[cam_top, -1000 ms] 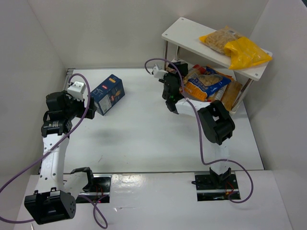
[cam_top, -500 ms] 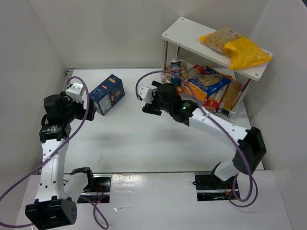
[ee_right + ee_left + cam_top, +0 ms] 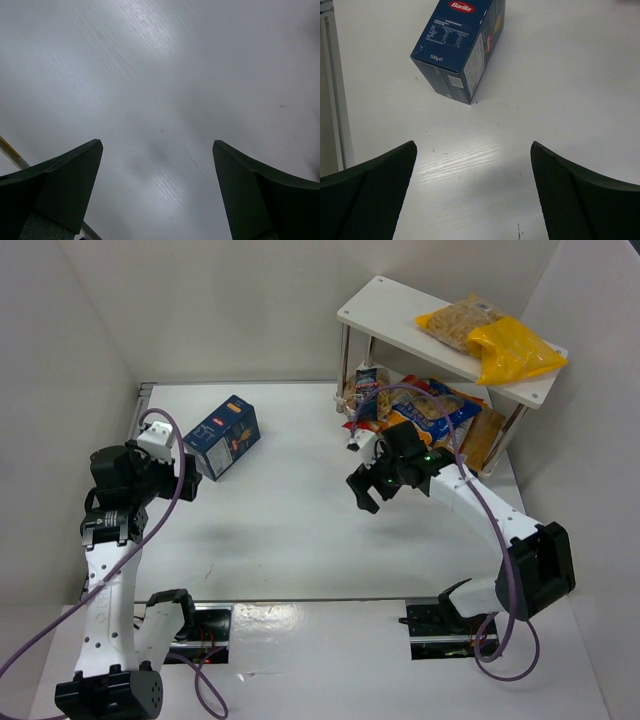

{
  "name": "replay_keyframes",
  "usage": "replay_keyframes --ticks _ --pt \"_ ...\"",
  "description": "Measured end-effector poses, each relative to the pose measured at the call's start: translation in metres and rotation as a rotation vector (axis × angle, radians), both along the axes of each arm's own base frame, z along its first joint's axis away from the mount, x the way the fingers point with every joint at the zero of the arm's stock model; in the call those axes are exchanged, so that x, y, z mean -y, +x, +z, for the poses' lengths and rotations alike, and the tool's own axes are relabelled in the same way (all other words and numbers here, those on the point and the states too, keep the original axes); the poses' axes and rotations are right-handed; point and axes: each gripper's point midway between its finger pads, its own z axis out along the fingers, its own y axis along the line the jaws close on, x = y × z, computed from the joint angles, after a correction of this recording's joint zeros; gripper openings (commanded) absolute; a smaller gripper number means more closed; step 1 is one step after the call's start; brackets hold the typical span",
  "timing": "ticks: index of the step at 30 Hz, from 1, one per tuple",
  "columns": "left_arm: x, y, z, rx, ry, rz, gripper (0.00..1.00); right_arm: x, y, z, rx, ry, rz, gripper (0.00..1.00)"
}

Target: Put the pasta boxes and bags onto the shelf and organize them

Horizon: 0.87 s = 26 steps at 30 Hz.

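White table (image 3: 290, 530) enclosed by plain white walls (image 3: 200, 300); soft glare on tabletop, faint scuffs.

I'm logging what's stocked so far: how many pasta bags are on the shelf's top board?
2, both on the top board: a tan-pasta bag toward its middle and a yellow bag at its right end, touching. None looks hidden there.

You'll see the pasta box (image 3: 461, 45) cut off by the left wrist view's top edge; far-right corner, lower bags (image 3: 432, 412) half hidden under the shelf (image 3: 392, 318) board; right wrist view blurry
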Motion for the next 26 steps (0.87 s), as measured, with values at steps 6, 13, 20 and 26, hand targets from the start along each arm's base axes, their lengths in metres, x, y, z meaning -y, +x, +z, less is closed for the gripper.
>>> replay_keyframes --ticks 6,13,20,26 --pt "0.0 -0.002 -0.007 -0.023 -0.005 0.001 1.0 0.029 0.011 -0.017 -0.1 0.008 -0.176 0.99" --pt "-0.004 -0.001 -0.01 -0.034 0.003 0.022 1.0 0.033 0.011 -0.021 -0.117 0.006 -0.212 0.99" --pt "-0.006 -0.004 -0.008 -0.02 0.012 0.033 1.0 0.034 0.012 -0.021 -0.117 0.005 -0.218 0.99" --pt "-0.006 -0.004 -0.008 -0.022 0.012 0.033 1.0 0.034 0.01 -0.022 -0.118 0.007 -0.22 0.99"
